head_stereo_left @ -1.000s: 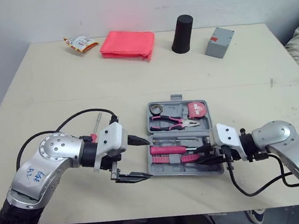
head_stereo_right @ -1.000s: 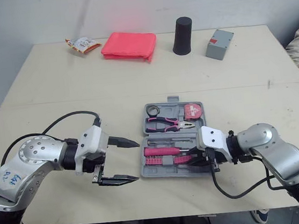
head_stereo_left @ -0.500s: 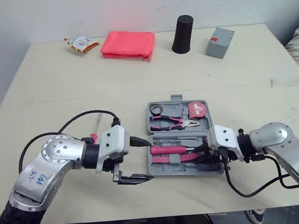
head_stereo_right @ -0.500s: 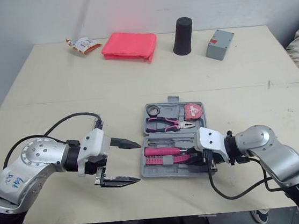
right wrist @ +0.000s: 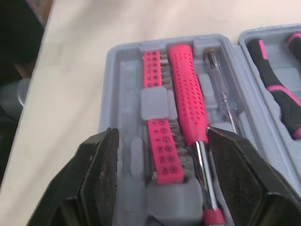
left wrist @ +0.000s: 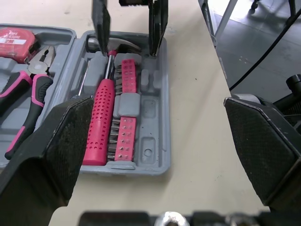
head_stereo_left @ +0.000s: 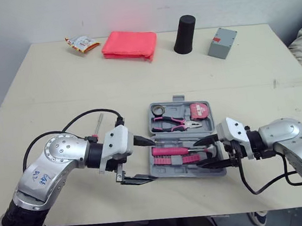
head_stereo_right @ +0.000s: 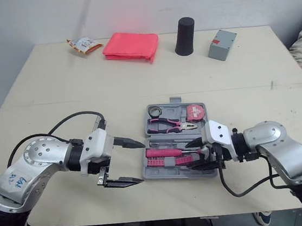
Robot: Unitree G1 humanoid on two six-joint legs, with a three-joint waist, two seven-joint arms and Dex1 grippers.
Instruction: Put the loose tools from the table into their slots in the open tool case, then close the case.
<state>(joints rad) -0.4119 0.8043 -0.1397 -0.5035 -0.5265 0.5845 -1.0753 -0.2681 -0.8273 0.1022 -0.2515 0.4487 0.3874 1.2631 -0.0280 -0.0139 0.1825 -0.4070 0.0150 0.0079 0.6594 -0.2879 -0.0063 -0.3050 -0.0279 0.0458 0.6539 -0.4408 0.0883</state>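
Fingers spread, the left gripper and right gripper flank the open grey plastic tool case at lower centre. A slim red-ended loose tool lies lengthwise up-frame, nearer the left.

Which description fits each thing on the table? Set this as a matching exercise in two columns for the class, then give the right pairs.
Column one:
1. snack packet
2. black cup
3. grey box
4. tool case

Column two:
A. nearest the robot, lying open
B. back row, rightmost
C. back row, leftmost
D. back row, between the red pouch and the grey box

Pairs: 1-C, 2-D, 3-B, 4-A
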